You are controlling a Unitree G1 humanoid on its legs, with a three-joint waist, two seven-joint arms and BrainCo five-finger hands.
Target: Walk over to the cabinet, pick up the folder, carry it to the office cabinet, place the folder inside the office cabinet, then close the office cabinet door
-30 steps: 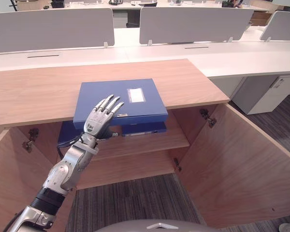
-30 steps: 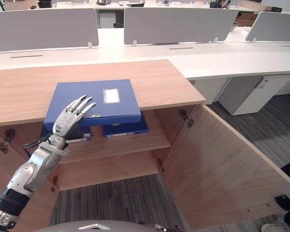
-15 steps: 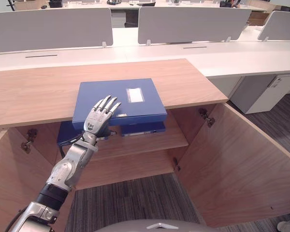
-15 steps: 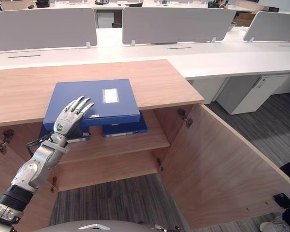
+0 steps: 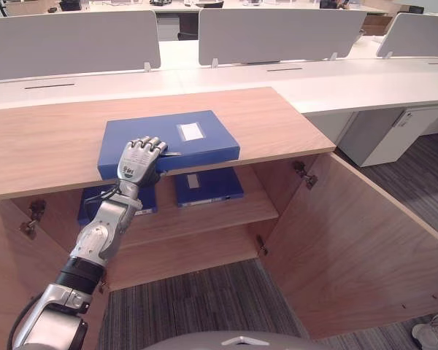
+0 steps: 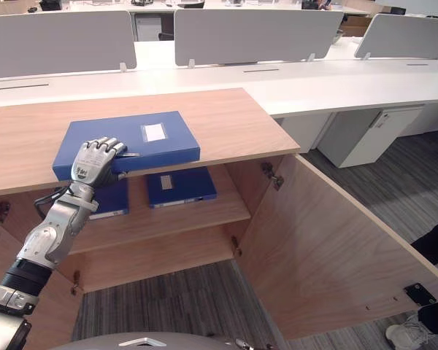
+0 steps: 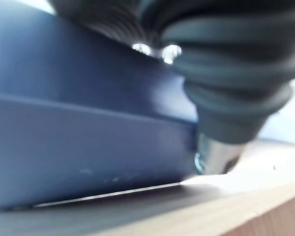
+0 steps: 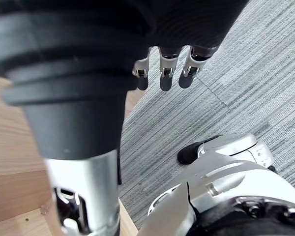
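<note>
Gripped folder (image 5: pixel 212 142) at its near edge atop cabinet (image 5: pixel 51 138) with curled left hand (image 5: pixel 137 162), thumb against folder's near side; hung right hand (image 8: pixel 167 66) slack-fingered

**Left hand clenched, right hand slack**

The left arm (image 5: pixel 95 240) reaches up and forward from the lower left, with the elbow slightly bent and the wrist in line with the forearm. The left hand (image 5: pixel 139 157) is knuckles-up, its fingers curled down over the near edge of the blue folder (image 5: pixel 208 142) and clamped on it. The right hand (image 8: pixel 161 69) hangs low, its fingers loosely straight and pointing down, holding nothing.
</note>
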